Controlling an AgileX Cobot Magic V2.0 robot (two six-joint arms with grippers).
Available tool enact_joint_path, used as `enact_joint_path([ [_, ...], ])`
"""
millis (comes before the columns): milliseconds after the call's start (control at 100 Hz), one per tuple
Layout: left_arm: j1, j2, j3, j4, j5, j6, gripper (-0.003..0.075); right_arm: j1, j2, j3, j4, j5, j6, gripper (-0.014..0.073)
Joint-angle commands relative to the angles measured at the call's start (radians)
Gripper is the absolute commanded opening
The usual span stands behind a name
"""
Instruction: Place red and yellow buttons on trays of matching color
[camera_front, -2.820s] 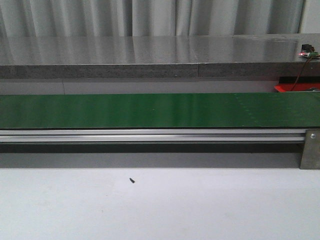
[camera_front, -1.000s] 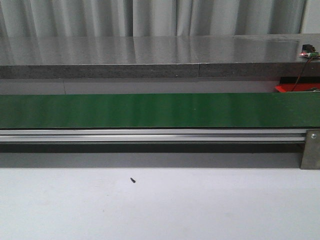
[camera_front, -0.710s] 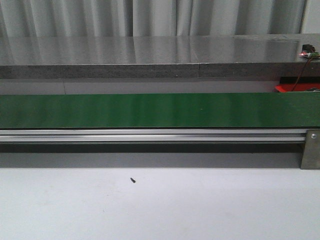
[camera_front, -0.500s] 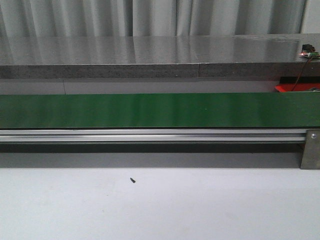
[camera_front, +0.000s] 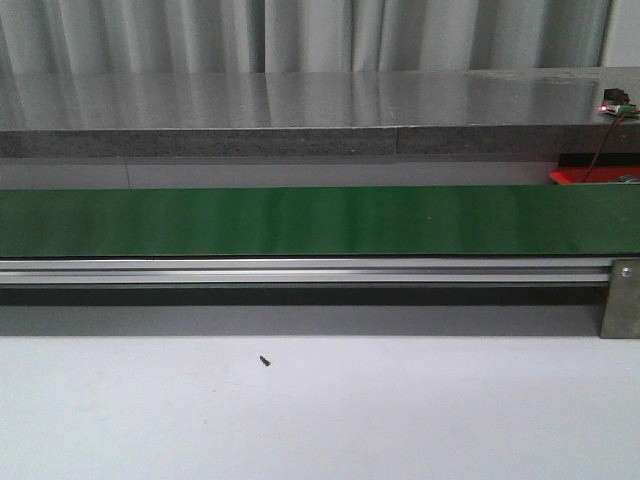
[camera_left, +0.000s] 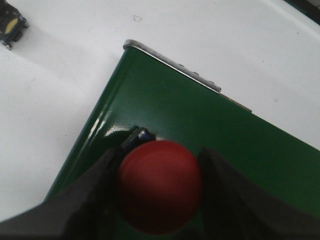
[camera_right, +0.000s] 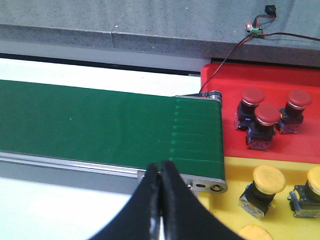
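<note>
Red button (camera_left: 159, 186) sat pinched in the left jaws above the green belt (camera_left: 200, 125), likely for letting go on the belt; right jaws were pressed together, empty.

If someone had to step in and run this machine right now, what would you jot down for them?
Left gripper: shut on a red button over the green belt, near its end.
Right gripper: shut, empty, at the belt's other end.
Done: three red buttons sit on the red tray; at least three yellow buttons sit on the yellow tray.
Left: let go of the held red button on the green belt. The front view shows no button on the belt.
</note>
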Motion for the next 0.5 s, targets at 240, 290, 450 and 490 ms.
enact_joint_path([
  [240,-0.007,-0.042,-0.027,-0.04,-0.013,0.021,0.0582,0.001,0.003,-0.025,0.014,-0.072,-0.01,-0.0068],
  [290,-0.007,-0.047,-0.027,-0.04,-0.013,0.021,0.0604,0.001,0.003,-0.025,0.014,-0.072,-0.01,-0.0068],
  [450,-0.007,-0.095,-0.03,-0.05,-0.024,0.024,0.0604,0.001,0.003,-0.025,0.014,-0.072,-0.01,-0.0068],
  [490,-0.007,-0.107,-0.038,-0.05,-0.027,0.024,0.0604,0.001,0.003,-0.025,0.014,-0.072,-0.01,-0.0068],
])
